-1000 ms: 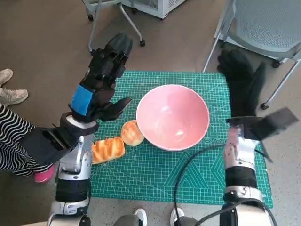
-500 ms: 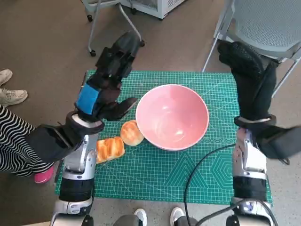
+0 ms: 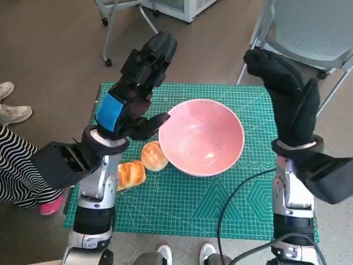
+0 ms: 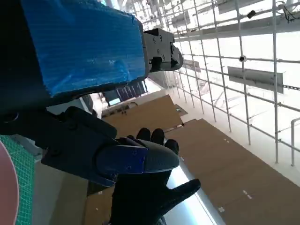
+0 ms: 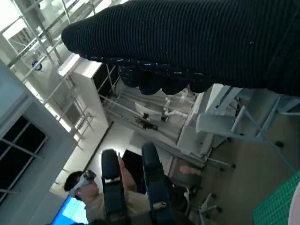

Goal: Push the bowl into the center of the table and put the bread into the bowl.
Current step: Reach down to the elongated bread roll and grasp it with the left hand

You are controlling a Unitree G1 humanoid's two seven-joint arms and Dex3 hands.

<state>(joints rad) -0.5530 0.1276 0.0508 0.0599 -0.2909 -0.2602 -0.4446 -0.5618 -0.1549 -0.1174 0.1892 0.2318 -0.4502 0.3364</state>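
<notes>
**Both hands up, bread waiting beside the bowl**

Green mat (image 3: pixel 182 204) on a small table, chairs behind, a person's striped leg (image 3: pixel 16 165) off to one side. The left hand (image 3: pixel 135 83) hangs raised above the mat's far left part, fingers extended and apart, gripping nothing. The right hand (image 3: pixel 284 94) is lifted too, over the mat's far right edge, gloved fingers loose and empty.

The bowl (image 3: pixel 202 137) sits between them, below both, looking roughly central already. Nearer the robot than the left hand lie two breads: a round bun (image 3: pixel 155 155) touching the bowl's rim, and a ridged loaf (image 3: pixel 128 174) just beside it.

Risks, I'd say: a descending left hand could clip the rim and knock the bowl off centre, or nudge the bun away; a soft bun may squash under a hard grip.
</notes>
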